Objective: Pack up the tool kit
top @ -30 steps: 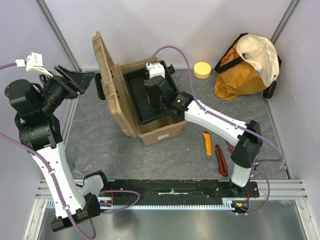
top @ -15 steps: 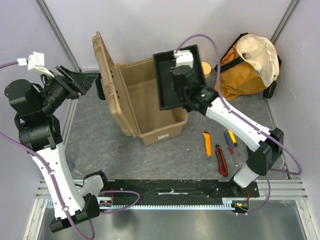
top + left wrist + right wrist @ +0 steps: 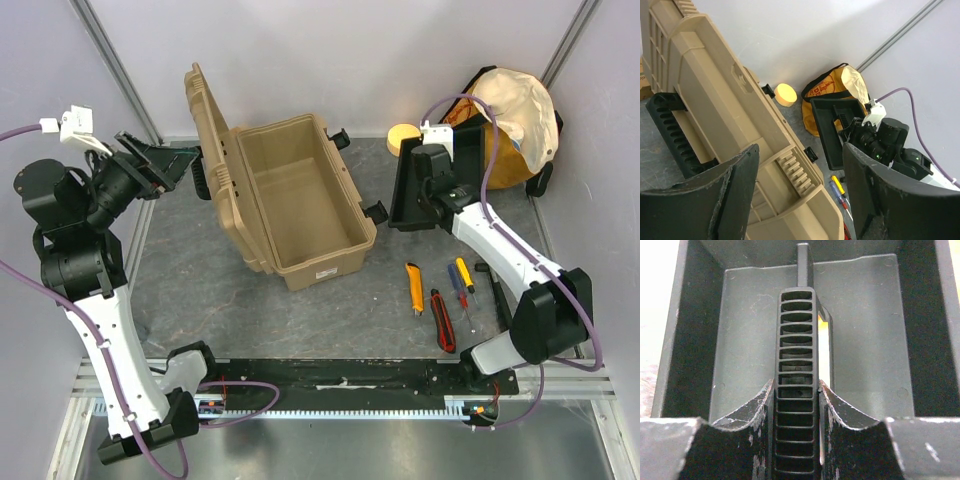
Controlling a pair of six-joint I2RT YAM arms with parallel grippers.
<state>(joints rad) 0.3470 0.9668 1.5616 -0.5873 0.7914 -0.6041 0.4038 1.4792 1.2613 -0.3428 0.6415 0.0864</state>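
Note:
The tan toolbox point(image 3: 322, 262) stands open at the table's middle, its lid point(image 3: 206, 140) upright on the left and its inside bare. My right gripper point(image 3: 428, 178) is shut on the ribbed centre handle point(image 3: 796, 355) of a black inner tray point(image 3: 412, 192), held tilted on edge to the right of the box. In the right wrist view the fingers point(image 3: 751, 412) clamp both sides of that handle. My left gripper point(image 3: 163, 160) is open and empty, just left of the lid's black handle point(image 3: 200, 176). In the left wrist view my left gripper point(image 3: 800, 195) looks over the lid point(image 3: 715, 90) and tray point(image 3: 832, 132).
A yellow utility knife point(image 3: 413, 288), a red-handled tool point(image 3: 442, 320) and screwdrivers point(image 3: 463, 282) lie at the front right of the box. A yellow disc point(image 3: 404, 139) and an orange-yellow cloth bag point(image 3: 495, 135) sit at the back right. Grey walls enclose the table.
My right gripper has lifted the black tray out of the toolbox and carried it right, now beside the box near the bag. The left arm has barely moved.

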